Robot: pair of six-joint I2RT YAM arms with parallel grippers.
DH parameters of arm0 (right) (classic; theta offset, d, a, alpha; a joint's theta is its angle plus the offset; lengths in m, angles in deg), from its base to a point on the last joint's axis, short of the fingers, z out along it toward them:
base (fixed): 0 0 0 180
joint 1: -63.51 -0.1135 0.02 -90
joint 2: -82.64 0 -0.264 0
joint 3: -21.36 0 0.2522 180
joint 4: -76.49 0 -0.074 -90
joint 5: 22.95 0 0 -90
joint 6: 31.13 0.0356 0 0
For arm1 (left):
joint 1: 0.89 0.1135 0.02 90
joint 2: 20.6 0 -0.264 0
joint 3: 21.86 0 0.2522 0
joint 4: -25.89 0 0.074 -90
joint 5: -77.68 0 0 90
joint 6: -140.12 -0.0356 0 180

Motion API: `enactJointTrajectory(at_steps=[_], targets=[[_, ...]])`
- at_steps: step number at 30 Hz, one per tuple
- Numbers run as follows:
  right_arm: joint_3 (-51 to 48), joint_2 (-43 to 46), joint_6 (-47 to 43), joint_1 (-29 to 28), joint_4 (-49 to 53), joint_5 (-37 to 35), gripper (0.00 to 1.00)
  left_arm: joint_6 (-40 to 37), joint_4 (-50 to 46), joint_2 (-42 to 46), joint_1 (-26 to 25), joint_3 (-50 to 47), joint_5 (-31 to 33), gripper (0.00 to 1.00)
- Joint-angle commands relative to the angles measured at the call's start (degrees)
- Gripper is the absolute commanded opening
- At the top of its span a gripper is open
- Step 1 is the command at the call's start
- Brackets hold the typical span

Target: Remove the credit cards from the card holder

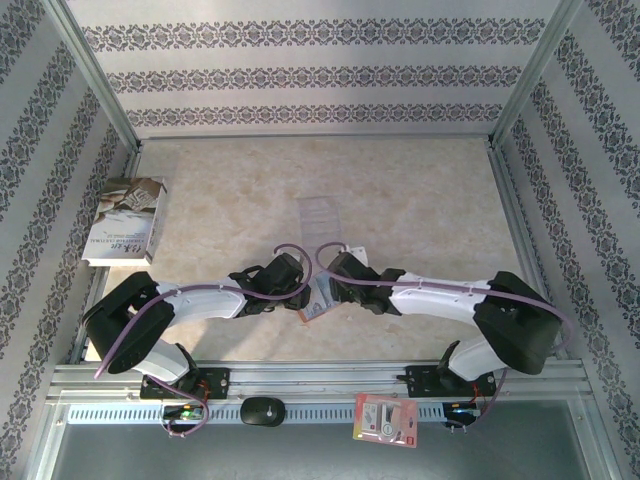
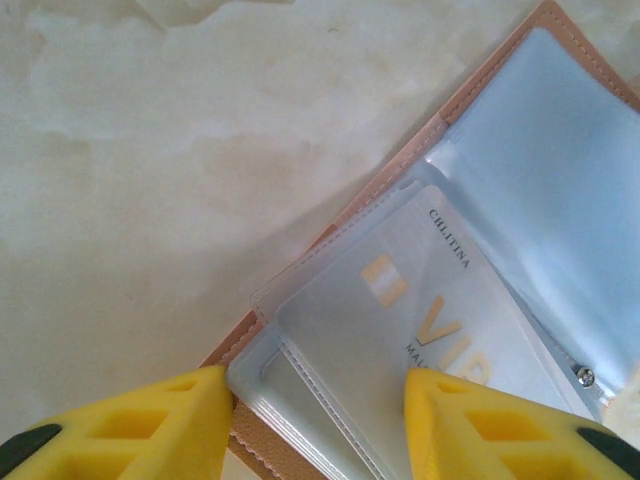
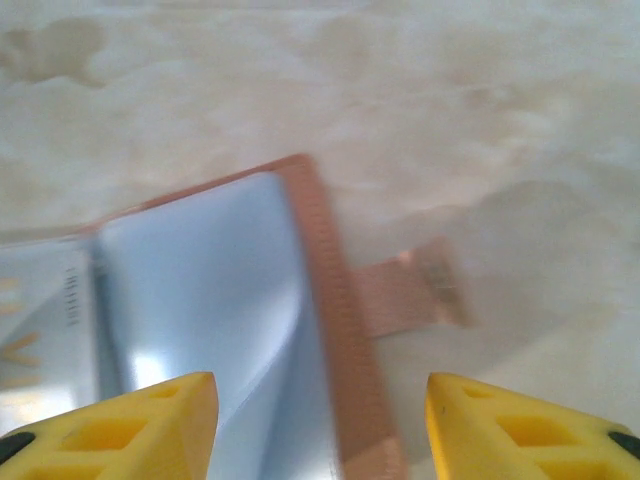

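Observation:
The card holder [image 1: 317, 302], brown leather with a grey-blue lining, lies open on the table between my two wrists. In the left wrist view a pale credit card [image 2: 420, 300] with gold VIP lettering sits in its clear pockets, inside the brown rim [image 2: 470, 90]. My left gripper [image 2: 318, 420] is open: one yellow finger touches the corner of the pocket stack and the other lies over the card. My right gripper [image 3: 320, 420] is open and straddles the holder's stitched edge [image 3: 325, 270]. The closing tab [image 3: 410, 290] sticks out beside that edge. A strip of the card [image 3: 40, 330] shows at the left.
A clear plastic sleeve [image 1: 322, 222] lies just beyond the grippers. A book [image 1: 125, 220] leans at the left wall. A red-and-white packet [image 1: 386, 420] and a black computer mouse sit on the near rail. Metal frame posts border the table.

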Motion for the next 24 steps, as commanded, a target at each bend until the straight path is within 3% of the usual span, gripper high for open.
enactJointTrajectory(at_steps=[1, 7, 12, 18, 24], targets=[[-0.9, 5.4, -1.0, 3.4, 5.3, -2.5, 0.56, -0.6, -3.6, -1.6, -0.5, -0.8, -1.9, 0.51], [-1.1, 16.2, -9.8, 7.7, 1.4, 12.6, 0.49, -0.8, -3.2, 0.1, -0.5, -0.1, -1.9, 0.62], [5.0, 9.2, -10.1, 7.7, 0.0, 28.5, 0.4, -0.6, -3.5, 0.9, -0.5, 0.4, -1.7, 0.64], [7.1, -2.6, -8.7, 7.5, -0.8, 28.8, 0.3, 0.5, -6.0, 5.5, -0.5, -1.0, -1.3, 0.64], [6.0, -8.5, -7.0, 7.0, -0.4, 25.1, 0.22, 1.2, -11.9, 11.4, -0.5, -2.4, -1.5, 0.53]])
